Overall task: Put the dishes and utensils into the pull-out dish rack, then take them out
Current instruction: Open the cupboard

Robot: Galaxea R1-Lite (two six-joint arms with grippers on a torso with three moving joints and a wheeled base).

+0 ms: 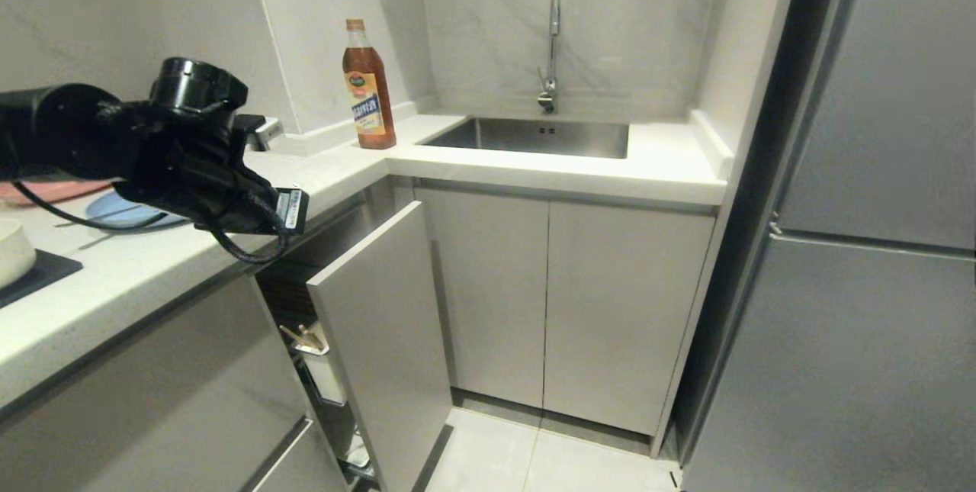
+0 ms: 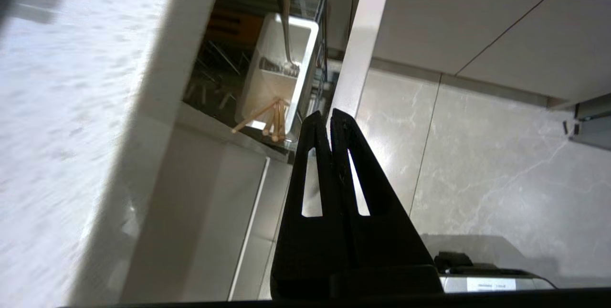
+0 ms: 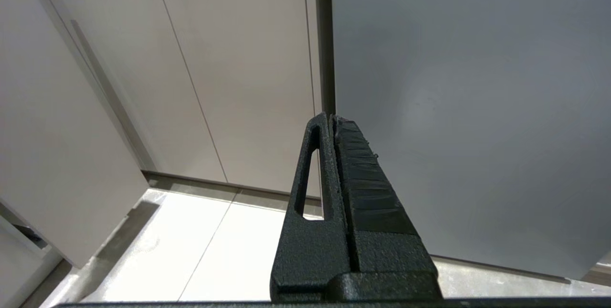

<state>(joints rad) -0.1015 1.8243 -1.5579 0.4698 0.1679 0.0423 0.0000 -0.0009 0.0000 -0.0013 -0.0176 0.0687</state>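
Beside the counter edge [image 1: 229, 267], your way into the rack [image 2: 324, 16] is a narrow slot, walled on the far side by the front panel [image 1: 381, 339]. Directly below the edge, the cup [image 2: 279, 67] fills much of that gap, with chopsticks [image 2: 269, 119] and spoon [image 2: 285, 26] jutting up. Out past the panel, open floor [image 1: 526, 454] gives you room.

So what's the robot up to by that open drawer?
It's handling dishes at a pull-out dish rack that stands open. The chopsticks and spoon sit in its white utensil cup, while the blue plate lies on the counter. The left pincer is shut and empty above the rack.
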